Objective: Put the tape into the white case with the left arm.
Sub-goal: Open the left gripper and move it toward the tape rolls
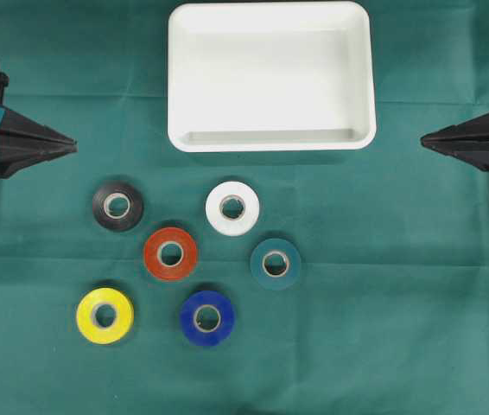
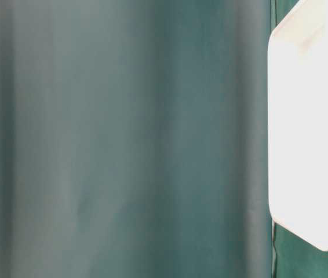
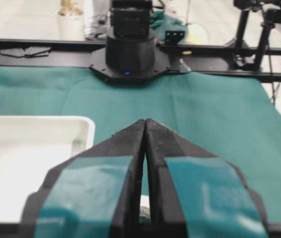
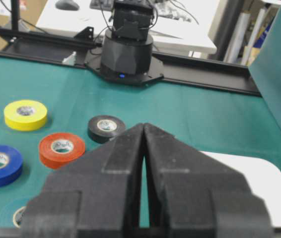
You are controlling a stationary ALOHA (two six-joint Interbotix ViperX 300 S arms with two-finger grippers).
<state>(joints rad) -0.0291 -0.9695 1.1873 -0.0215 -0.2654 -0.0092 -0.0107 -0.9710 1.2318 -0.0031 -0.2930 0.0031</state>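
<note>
1. The left arm's black pointed gripper with teal bands (image 1: 65,144) sits at the left edge of the overhead view, its two fingers pressed together and holding nothing; the plain all-black right gripper (image 1: 428,137) is likewise clenched and bare at the right edge.
2. The tape lies as six flat rolls on the green cloth (image 1: 383,328): black roll (image 1: 117,206), white roll (image 1: 232,207), orange-red roll (image 1: 171,253), teal roll (image 1: 276,263), yellow roll (image 1: 104,315), blue roll (image 1: 206,317); none is in the large shallow white plastic case (image 1: 270,138), which lies beyond them and looks bare inside.
3. Risk, as I judge it: the fingers must part before descending, else they only push a roll; the orange-red roll lies close to the black, white and blue rolls, so a wide approach could nudge a neighbour; the teal roll blends into the cloth and is easy to misjudge.
4. A carried roll could clip the case's raised rim if brought in low.
5. Room: the black roll is nearest the left gripper, with open cloth between them; the yellow roll has free cloth on its left and near sides.
</note>
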